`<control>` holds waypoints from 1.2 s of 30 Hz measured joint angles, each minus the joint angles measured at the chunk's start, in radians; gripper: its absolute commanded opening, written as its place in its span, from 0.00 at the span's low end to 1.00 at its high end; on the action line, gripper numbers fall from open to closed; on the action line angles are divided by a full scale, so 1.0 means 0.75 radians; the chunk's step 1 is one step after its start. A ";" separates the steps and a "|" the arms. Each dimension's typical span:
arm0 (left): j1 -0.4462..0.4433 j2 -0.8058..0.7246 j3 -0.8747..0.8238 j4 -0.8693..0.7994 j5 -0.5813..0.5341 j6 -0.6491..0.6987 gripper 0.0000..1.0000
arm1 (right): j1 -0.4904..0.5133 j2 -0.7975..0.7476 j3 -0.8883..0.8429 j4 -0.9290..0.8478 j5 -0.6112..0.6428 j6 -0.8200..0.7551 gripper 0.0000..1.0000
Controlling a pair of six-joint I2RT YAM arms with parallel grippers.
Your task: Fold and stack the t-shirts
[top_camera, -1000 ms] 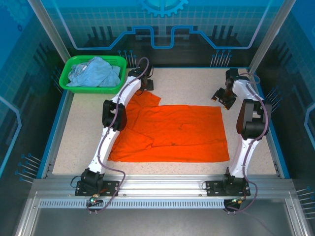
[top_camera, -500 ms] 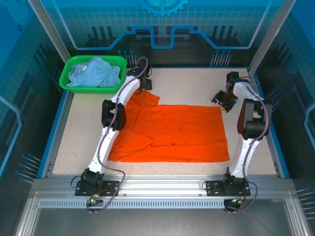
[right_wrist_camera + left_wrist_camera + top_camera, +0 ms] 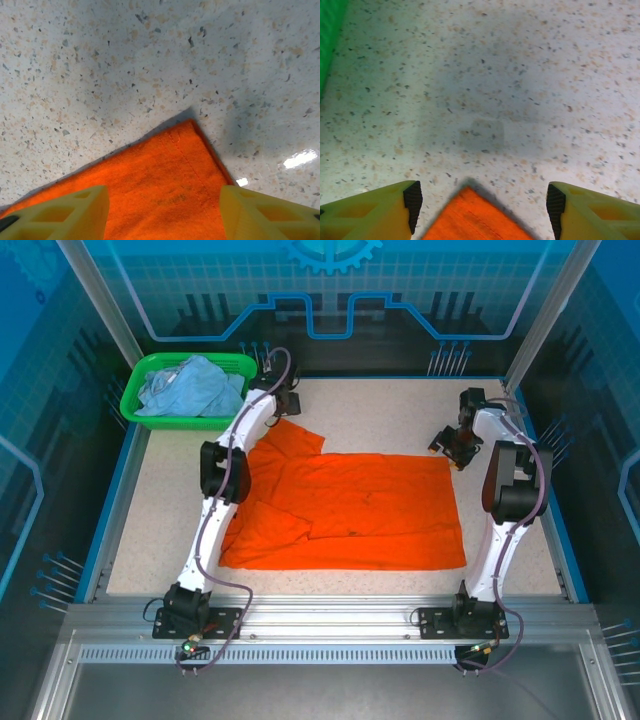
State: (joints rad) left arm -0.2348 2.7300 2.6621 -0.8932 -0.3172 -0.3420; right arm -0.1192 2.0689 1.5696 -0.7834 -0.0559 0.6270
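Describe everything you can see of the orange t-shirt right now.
The orange t-shirt is bright, thin cloth, spread flat on the speckled table, mostly smooth, with a flap folded over at its near left. One far corner lies under the open left gripper, the other, with a stitched hem, under the open right gripper; neither holds it.

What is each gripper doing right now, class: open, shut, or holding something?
Left gripper: open, holding nothing.
Right gripper: open, holding nothing.

Speckled table (image 3: 380,405): orange t-shirt (image 3: 370,505), green basket (image 3: 131,400).
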 measured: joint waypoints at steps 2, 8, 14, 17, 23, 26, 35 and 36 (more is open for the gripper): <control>0.010 0.001 0.000 -0.001 0.006 -0.004 0.64 | 0.000 0.000 0.000 0.004 -0.006 0.000 0.61; 0.015 0.010 0.000 -0.012 0.044 -0.010 0.64 | 0.000 0.000 0.000 0.014 -0.008 0.001 0.60; 0.013 0.030 0.000 -0.038 0.071 -0.025 0.61 | 0.000 0.000 0.000 0.016 -0.012 0.001 0.61; 0.013 0.037 0.000 -0.051 0.071 -0.030 0.60 | 0.000 0.000 0.000 0.018 -0.013 0.001 0.60; 0.013 0.051 0.000 -0.061 0.070 -0.031 0.54 | 0.000 0.000 -0.001 0.024 -0.020 0.001 0.60; 0.013 0.051 0.000 -0.062 0.069 -0.031 0.49 | 0.000 -0.001 -0.002 0.024 -0.022 0.001 0.60; 0.013 0.051 0.000 -0.057 0.065 -0.029 0.38 | -0.008 -0.001 -0.006 0.024 -0.015 -0.001 0.59; 0.013 0.052 0.000 -0.057 0.065 -0.029 0.36 | -0.011 -0.001 -0.007 0.022 -0.011 -0.001 0.59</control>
State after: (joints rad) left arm -0.2249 2.7689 2.6621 -0.9363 -0.2687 -0.3637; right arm -0.1276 2.0686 1.5642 -0.7666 -0.0639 0.6262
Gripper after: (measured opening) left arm 0.386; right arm 0.588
